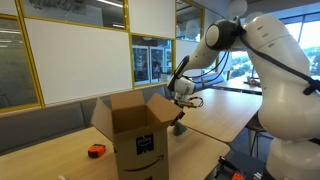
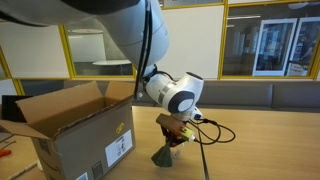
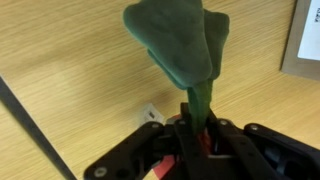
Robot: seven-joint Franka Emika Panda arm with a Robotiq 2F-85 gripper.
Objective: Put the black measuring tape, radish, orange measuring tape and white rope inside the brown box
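Note:
My gripper (image 3: 196, 135) is shut on the radish (image 3: 180, 45). Its green leafy end sticks out past the fingers, and a bit of its red body shows between them. In both exterior views the gripper (image 2: 177, 131) (image 1: 181, 108) holds the radish (image 2: 164, 155) low over the wooden table, just beside the brown box (image 1: 135, 130) (image 2: 70, 135). The box's top flaps stand open. The orange measuring tape (image 1: 96, 150) lies on the table on the box's other side. The black measuring tape is out of view; the white rope lies on the table beside the box.
A black cable (image 2: 212, 134) loops from the wrist over the table (image 2: 260, 150). A corner of the box (image 3: 305, 40) shows at the wrist view's upper right. Glass walls and whiteboards stand behind the table.

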